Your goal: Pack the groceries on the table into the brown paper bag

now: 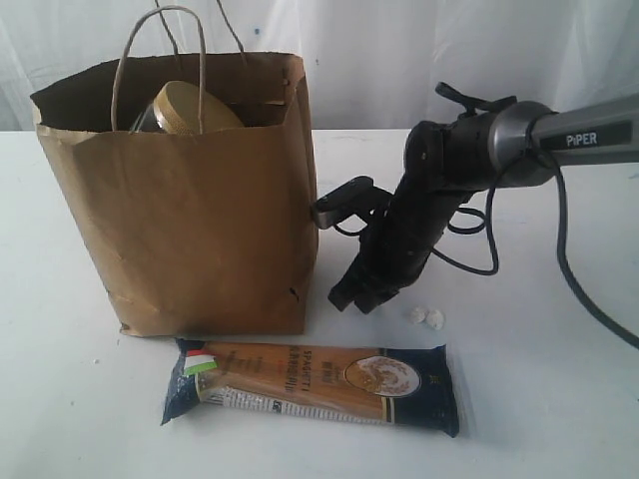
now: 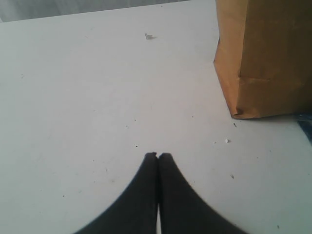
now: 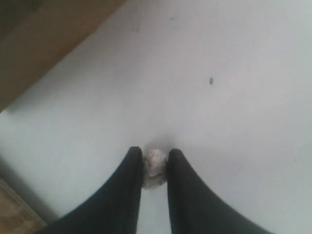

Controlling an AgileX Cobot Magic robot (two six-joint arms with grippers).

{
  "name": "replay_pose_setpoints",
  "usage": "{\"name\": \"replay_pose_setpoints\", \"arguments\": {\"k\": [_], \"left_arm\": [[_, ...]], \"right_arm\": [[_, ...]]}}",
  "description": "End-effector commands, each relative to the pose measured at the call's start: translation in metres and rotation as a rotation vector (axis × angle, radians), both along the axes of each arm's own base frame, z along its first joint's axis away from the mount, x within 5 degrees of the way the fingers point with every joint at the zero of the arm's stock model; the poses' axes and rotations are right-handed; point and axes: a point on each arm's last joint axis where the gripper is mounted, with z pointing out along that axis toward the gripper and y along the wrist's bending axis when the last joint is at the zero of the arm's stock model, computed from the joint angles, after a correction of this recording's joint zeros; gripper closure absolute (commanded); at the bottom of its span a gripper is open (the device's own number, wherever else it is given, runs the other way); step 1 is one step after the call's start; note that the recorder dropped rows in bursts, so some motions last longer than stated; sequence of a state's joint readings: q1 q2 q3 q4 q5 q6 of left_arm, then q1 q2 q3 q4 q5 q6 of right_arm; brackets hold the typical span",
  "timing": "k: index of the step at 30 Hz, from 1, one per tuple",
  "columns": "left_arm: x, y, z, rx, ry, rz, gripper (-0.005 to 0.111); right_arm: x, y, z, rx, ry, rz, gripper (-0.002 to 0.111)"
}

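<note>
The brown paper bag (image 1: 190, 200) stands upright on the table (image 1: 539, 399) with a gold-lidded nut jar (image 1: 190, 108) showing in its mouth. The long navy-orange spaghetti pack (image 1: 315, 384) lies flat in front of the bag. My right gripper (image 3: 155, 158) is down at the tabletop just right of the bag, its jaws pressed on a small white lump (image 3: 155, 168). Two more white lumps (image 1: 427, 317) lie beside it. My left gripper (image 2: 158, 156) hovers shut and empty over bare table, with the bag's corner (image 2: 263, 58) off to one side.
The right arm (image 1: 559, 135) reaches in from the right edge, its black cable (image 1: 584, 289) hanging above the table. A white curtain backs the scene. Small specks (image 2: 227, 141) dot the tabletop near the left gripper.
</note>
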State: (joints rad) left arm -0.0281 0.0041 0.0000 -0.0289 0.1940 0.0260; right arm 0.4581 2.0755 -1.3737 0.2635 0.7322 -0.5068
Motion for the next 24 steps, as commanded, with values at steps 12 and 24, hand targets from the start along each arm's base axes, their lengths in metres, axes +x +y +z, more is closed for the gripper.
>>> {"name": "replay_pose_setpoints", "arguments": {"k": [12,24], "left_arm": [[0.0,-0.001,0.0,-0.003,-0.002,-0.008,0.107],[0.0,-0.001,0.0,-0.003,-0.002,-0.008,0.107]], "right_arm": [[-0.065,-0.017,0.116,0.066,0.236,-0.059,0.108],[-0.113,-0.004,0.304,0.968,-0.266,0.004,0.108]]}}
